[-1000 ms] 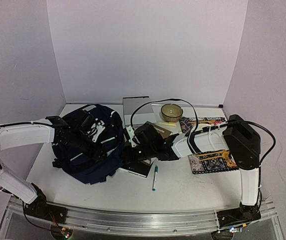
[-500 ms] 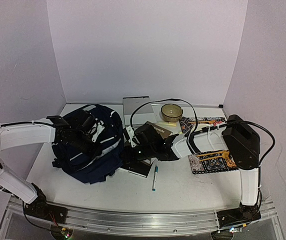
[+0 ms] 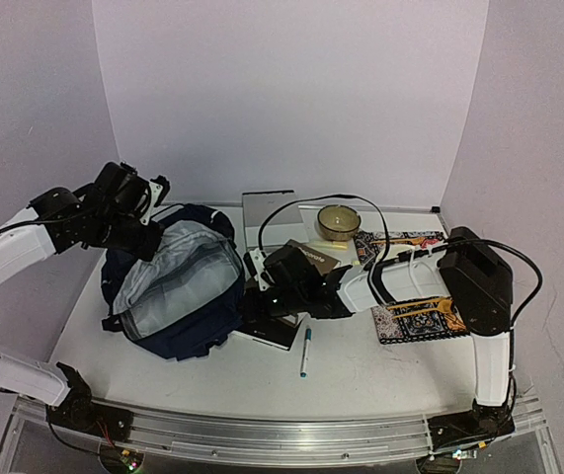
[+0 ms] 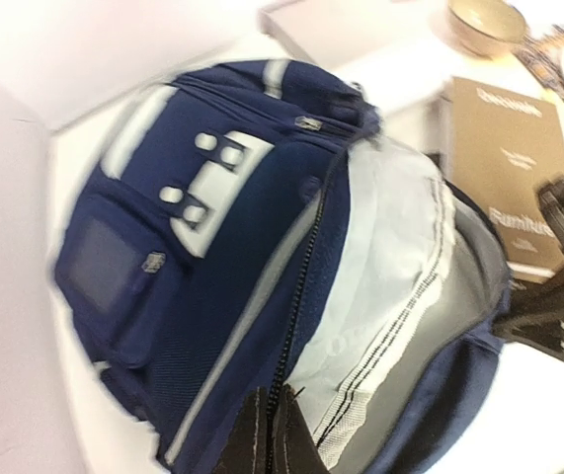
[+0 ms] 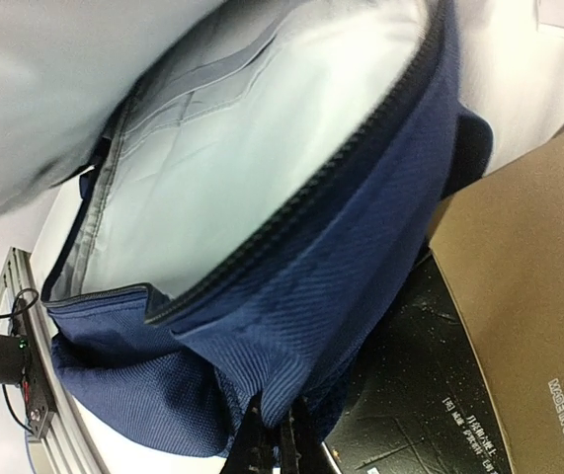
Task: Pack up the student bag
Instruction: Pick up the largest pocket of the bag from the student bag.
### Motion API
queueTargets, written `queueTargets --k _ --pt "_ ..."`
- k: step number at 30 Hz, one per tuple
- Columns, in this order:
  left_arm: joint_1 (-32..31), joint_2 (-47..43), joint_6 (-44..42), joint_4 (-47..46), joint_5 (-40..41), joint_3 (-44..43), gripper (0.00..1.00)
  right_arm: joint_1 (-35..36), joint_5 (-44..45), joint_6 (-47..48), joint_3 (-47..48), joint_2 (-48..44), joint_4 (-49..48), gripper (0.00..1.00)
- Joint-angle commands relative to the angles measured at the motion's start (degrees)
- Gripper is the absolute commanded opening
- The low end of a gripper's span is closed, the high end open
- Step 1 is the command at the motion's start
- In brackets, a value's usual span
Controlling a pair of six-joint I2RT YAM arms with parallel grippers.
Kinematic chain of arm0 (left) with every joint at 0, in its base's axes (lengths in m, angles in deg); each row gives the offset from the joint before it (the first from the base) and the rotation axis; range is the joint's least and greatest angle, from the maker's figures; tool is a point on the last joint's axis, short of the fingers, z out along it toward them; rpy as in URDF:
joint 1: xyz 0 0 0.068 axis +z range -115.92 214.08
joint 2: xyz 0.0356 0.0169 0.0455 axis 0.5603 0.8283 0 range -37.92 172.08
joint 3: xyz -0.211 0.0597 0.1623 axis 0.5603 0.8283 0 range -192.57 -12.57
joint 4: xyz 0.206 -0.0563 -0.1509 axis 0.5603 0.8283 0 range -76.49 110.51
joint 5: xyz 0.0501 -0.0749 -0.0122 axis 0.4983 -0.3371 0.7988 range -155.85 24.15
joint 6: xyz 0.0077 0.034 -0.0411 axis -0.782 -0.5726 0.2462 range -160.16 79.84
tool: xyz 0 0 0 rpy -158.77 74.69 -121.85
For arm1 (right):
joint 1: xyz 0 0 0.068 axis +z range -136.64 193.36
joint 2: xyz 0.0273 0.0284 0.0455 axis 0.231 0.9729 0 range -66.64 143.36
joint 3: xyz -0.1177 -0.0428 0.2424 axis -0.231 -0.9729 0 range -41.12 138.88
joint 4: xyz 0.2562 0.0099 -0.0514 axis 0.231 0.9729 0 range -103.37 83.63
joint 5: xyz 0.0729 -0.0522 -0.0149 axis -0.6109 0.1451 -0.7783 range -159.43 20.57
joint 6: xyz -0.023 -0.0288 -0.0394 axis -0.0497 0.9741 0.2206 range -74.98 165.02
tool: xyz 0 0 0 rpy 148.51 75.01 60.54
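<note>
A white table (image 3: 380,375) is sitting between pale lilac walls, and from above we are seeing the bag (image 3: 178,296) lying on its left half, mouth gaping and grey lining showing. We are lifting our left arm high, elbow bent, so the left gripper (image 3: 155,245) is pulling the top flap up and back. Our right arm is stretching low across the table, and the right gripper (image 3: 247,311) is gripping the bag's right-hand rim. We judge that the two pulls are spreading the opening for packing. A brown book (image 3: 313,259), a bowl (image 3: 339,221) and a pen (image 3: 304,354) are waiting near the bag. Through the left wrist we are looking down on the front pockets, our jaws pressed fully together on the zipper edge of the flap. Through the right wrist our jaws are likewise clamped tight, biting the navy rim, with the brown book lying just beside it over a black book (image 5: 400,395).
</note>
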Motion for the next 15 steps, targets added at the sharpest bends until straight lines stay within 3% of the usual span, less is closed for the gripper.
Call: queueTargets --k 1,6,11,15 --pt "1.6 -2.6 -1.6 3.9 13.5 -7.7 0.0 -0.8 2.6 -0.7 1.4 0.6 4.6 0.0" --pt "2.2 -3.5 -1.7 4.2 11.5 -10.2 0.0 -1.4 2.3 0.2 4.8 1.8 6.4 0.0" --pt "2.3 -1.7 0.6 2.2 6.1 -4.1 0.0 -1.4 -0.9 0.4 7.9 1.7 7.5 0.03" --pt "2.4 -1.9 2.5 -3.2 3.8 2.0 0.0 -1.4 -1.8 0.5 8.3 -0.5 8.4 0.13"
